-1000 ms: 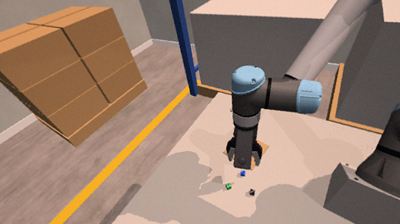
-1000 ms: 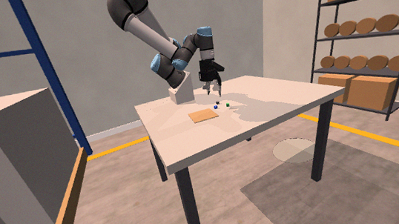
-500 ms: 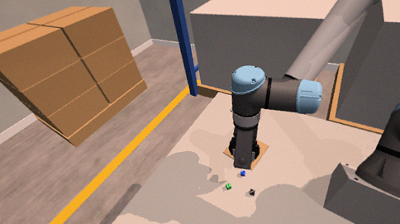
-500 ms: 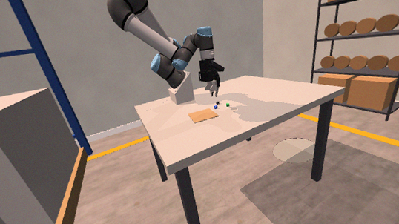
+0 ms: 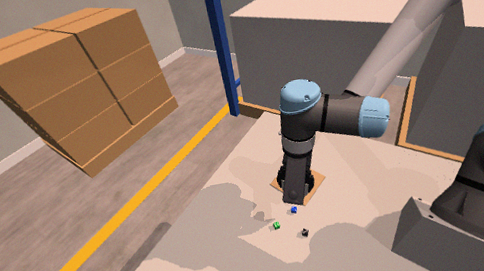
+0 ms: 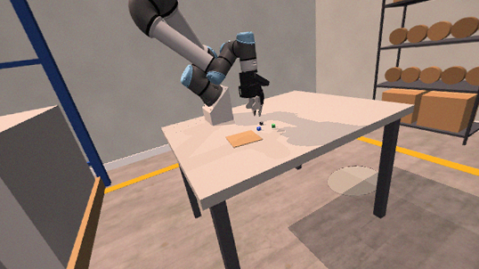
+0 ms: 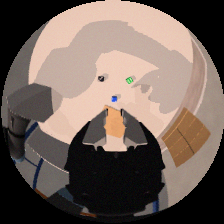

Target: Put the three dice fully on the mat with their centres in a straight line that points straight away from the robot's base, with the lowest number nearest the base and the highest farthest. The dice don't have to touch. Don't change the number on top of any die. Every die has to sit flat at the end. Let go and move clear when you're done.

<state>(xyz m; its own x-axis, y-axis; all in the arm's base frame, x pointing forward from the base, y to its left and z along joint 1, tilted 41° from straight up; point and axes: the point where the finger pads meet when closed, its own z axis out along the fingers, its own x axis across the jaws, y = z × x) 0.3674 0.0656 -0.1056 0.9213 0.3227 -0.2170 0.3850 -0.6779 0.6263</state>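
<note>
Three small dice lie on the table beside the mat: a blue die (image 5: 294, 209) closest to the mat, a green die (image 5: 276, 225) and a black die (image 5: 304, 233). They also show in the exterior view as blue (image 6: 259, 128), green (image 6: 274, 126) and black (image 6: 261, 123), and in the wrist view as blue (image 7: 114, 99), green (image 7: 129, 80) and black (image 7: 101, 78). The brown mat (image 6: 243, 138) holds no die. My gripper (image 6: 256, 109) hangs above the mat's edge near the blue die, well above the table. Its fingers are drawn almost together with nothing between them.
The arm's base block (image 6: 220, 109) stands at the table's back edge. A stack of cardboard boxes (image 5: 70, 83) and a blue post (image 5: 219, 38) stand on the floor beyond the table. A large grey crate (image 5: 340, 28) is behind it.
</note>
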